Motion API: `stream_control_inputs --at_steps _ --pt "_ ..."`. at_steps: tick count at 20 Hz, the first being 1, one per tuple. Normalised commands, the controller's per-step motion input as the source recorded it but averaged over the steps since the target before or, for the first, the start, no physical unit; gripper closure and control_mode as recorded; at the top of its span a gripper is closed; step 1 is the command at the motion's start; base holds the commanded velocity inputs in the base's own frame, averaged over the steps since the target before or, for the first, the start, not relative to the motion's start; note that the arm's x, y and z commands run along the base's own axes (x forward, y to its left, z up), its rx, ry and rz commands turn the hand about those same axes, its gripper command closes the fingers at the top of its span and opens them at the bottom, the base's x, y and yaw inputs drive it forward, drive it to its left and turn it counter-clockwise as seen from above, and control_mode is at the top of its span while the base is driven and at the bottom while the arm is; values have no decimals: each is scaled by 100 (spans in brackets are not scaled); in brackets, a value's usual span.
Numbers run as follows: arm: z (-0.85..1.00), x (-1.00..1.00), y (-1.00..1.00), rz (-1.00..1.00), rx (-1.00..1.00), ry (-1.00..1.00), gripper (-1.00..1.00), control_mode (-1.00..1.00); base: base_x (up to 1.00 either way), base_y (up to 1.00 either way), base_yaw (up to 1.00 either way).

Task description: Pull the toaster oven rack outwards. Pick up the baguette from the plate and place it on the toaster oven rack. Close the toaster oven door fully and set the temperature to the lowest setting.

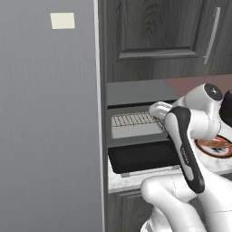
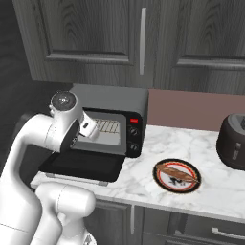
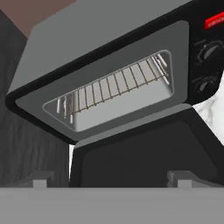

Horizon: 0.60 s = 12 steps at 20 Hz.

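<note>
Right up front the gripper [image 3: 109, 179] hangs with its jaws spread wide, holding nothing, just over the dropped-open toaster oven door [image 3: 144, 153]. Beyond it the toaster oven rack [image 3: 116, 85] sits fully inside the toaster oven [image 2: 112, 103]. Honestly, reaching in could clip the door or slip off those thin bars. Off right, the baguette [image 2: 176, 174] waits on the plate [image 2: 159, 180].

End effector [image 3: 109, 178] open, arm bent fwd

The black toaster oven [image 2: 112, 119] is standing with its door [image 2: 83, 165] lying fully open, the wire rack [image 3: 116, 85] sitting inside, while the baguette [image 2: 176, 172] is lying on the red-rimmed plate [image 2: 159, 179] beside it.
</note>
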Motion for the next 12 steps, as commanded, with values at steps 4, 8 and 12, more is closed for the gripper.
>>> stream_control_inputs --at_steps 4,8,12 --pt "-29 35 0 -1 2 7 -100 -100 0 0 0" --pt "-29 46 0 1 0 3 -100 -100 0 0 0" --pt "-20 33 0 8 0 0 -100 -100 0 0 0"
